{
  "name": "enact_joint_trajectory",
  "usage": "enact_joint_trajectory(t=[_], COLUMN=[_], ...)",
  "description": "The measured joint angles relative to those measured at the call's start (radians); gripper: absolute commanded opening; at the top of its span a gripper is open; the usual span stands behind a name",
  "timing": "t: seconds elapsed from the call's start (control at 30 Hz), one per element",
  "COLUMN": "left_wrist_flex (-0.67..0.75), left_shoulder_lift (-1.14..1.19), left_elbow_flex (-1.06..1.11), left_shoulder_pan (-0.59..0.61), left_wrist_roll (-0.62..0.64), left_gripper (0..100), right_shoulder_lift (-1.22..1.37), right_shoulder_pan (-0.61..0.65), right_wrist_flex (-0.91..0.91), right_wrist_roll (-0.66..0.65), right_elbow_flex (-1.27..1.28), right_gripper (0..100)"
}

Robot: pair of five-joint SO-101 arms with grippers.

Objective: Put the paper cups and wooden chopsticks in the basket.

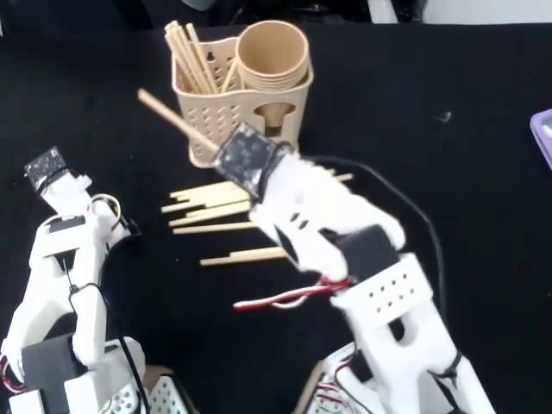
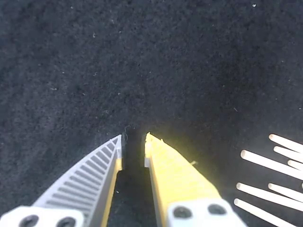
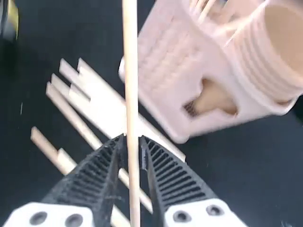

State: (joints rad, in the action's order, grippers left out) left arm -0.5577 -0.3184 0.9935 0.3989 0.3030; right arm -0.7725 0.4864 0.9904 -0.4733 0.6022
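Note:
A beige basket [image 1: 226, 110] stands at the back of the black table, with stacked paper cups [image 1: 272, 56] and several wooden chopsticks [image 1: 191, 56] in it. My right gripper [image 3: 131, 138] is shut on one chopstick [image 3: 130, 71], held just in front of the basket [image 3: 189, 75]. In the high view that chopstick [image 1: 168, 116] slants up and left across the basket's front corner. Several loose chopsticks [image 1: 216, 216] lie on the cloth beneath the right arm. My left gripper [image 2: 133, 139] hangs over bare cloth at the far left, partly open and holding nothing.
The loose chopsticks' ends [image 2: 265, 163] lie off to one side of the left gripper. A purple object [image 1: 543, 134] sits at the table's right edge. A black cable [image 1: 405, 203] and red and white wires [image 1: 285, 297] trail along the right arm.

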Motion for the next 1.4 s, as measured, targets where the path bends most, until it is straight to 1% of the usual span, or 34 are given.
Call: enact_joint_trajectory(t=[0.1,0.27,0.37,0.5,0.57,0.67,0.87,0.97,1.13,1.33,1.4], left_wrist_flex=[0.000,0.000,0.000,0.000,0.000,0.000,0.000,0.000,0.000,0.000,0.000], left_shoulder_lift=[0.000,0.000,0.000,0.000,0.000,0.000,0.000,0.000,0.000,0.000,0.000], left_elbow_flex=[0.000,0.000,0.000,0.000,0.000,0.000,0.000,0.000,0.000,0.000,0.000], left_shoulder_pan=[0.000,0.000,0.000,0.000,0.000,0.000,0.000,0.000,0.000,0.000,0.000], left_wrist_roll=[0.000,0.000,0.000,0.000,0.000,0.000,0.000,0.000,0.000,0.000,0.000], left_gripper=[9,9,9,9,9,9,9,9,9,9,9], right_shoulder_lift=[0.000,0.002,0.048,0.201,0.285,0.405,0.588,0.664,0.787,0.839,0.838], right_shoulder_pan=[0.003,0.003,0.003,0.002,0.002,0.002,0.002,0.002,0.002,0.002,0.002], right_wrist_flex=[-0.160,-0.446,-0.635,-0.896,-0.968,-0.999,-1.008,-1.010,-1.013,-1.013,-1.000], right_wrist_roll=[0.084,0.265,0.293,0.299,0.299,0.304,0.304,0.304,0.304,0.304,0.304], right_elbow_flex=[0.000,0.000,0.000,-0.066,-0.120,-0.215,-0.414,-0.476,-0.488,-0.488,-0.488], right_gripper=[1.1,1.1,1.1,1.1,1.1,1.1,1.1,1.1,1.1,1.5,5.4])
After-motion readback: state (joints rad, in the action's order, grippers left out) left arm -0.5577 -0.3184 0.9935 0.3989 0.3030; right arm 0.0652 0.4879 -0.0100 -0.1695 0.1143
